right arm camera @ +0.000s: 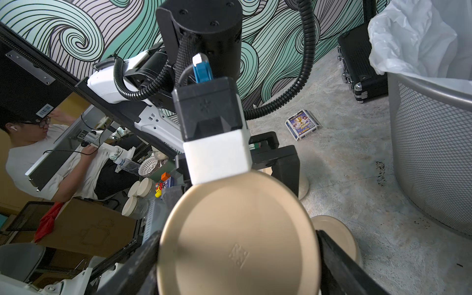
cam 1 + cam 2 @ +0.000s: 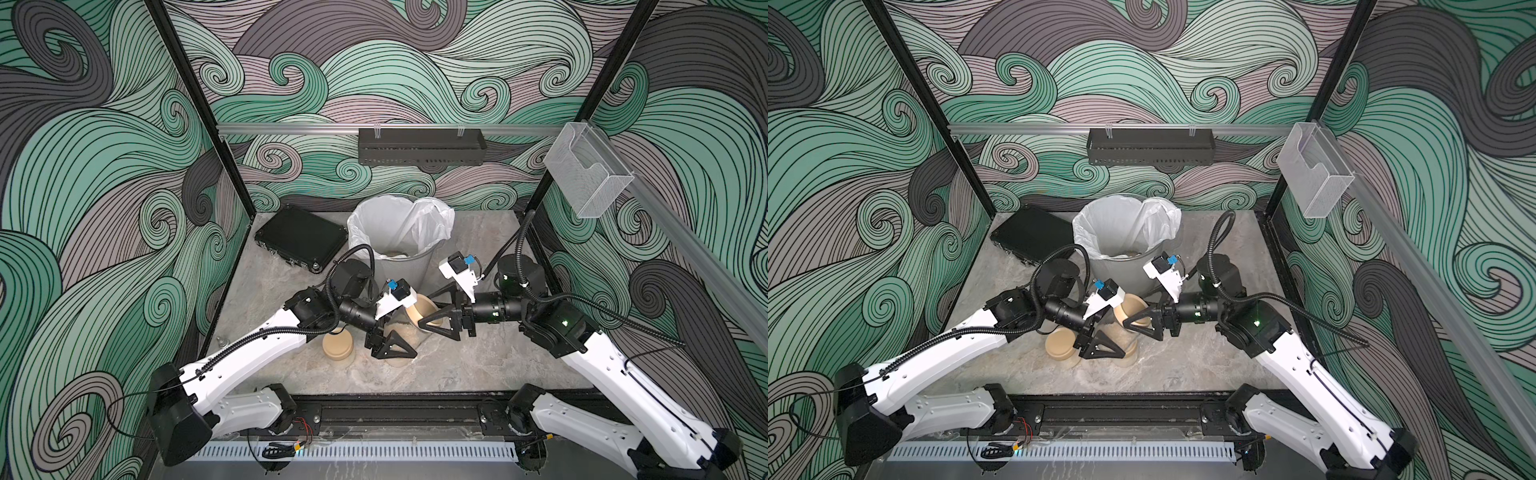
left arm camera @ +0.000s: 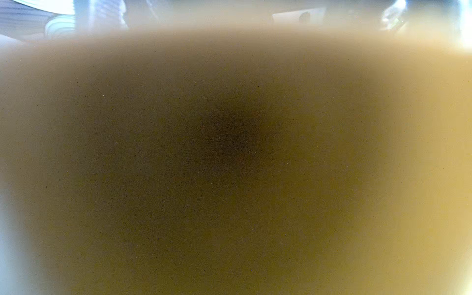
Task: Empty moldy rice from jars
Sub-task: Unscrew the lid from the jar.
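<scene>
The grey marbled table (image 2: 478,365) carries a mesh bin (image 2: 399,272) with a white liner, and a flat black case (image 2: 301,239) lies just left of the bin. In front of the bin and to its left, a jar (image 2: 338,347) stands upright under a tan lid. A second jar (image 2: 401,360) sits nearer the bin's front and is mostly hidden. The right wrist view shows a small printed box (image 1: 302,125) lying flat, apart from the bin on the case's side, and dark specks (image 1: 380,171) at the bin's foot.
</scene>
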You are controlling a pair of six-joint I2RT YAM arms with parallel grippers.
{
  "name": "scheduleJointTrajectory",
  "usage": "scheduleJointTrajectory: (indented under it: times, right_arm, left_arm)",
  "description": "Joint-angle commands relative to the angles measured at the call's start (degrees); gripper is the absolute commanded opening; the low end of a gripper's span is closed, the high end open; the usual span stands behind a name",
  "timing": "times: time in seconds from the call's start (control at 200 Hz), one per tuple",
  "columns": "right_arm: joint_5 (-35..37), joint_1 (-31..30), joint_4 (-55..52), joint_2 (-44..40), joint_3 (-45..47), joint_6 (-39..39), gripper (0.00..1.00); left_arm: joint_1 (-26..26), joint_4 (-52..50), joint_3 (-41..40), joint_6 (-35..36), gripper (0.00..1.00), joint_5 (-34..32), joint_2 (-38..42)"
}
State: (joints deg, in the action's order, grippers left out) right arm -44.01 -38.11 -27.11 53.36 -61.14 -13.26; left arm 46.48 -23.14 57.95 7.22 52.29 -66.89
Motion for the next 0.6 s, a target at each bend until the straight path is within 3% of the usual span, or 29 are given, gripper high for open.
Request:
scheduleJointTrajectory:
  times: [0.0, 0.345, 0.59]
  right_arm:
    - [0.6, 1.0, 10.1, -0.7, -0.4, -1.0, 0.67]
    - [1.1, 1.4, 11.8, -1.2, 1.8, -3.0, 0.65]
    - [4.0, 1.6, 12.4, -2.9, 2.5, -3.6, 0.65]
  left_arm:
    - [1.4, 3.4, 2.0, 1.8, 0.29, 2.8, 1.4]
    - [1.4, 8.3, -0.6, -1.6, 0.29, -4.6, 4.4]
    - [1.4, 9.5, -2.0, -1.2, 0.30, -4.5, 4.3]
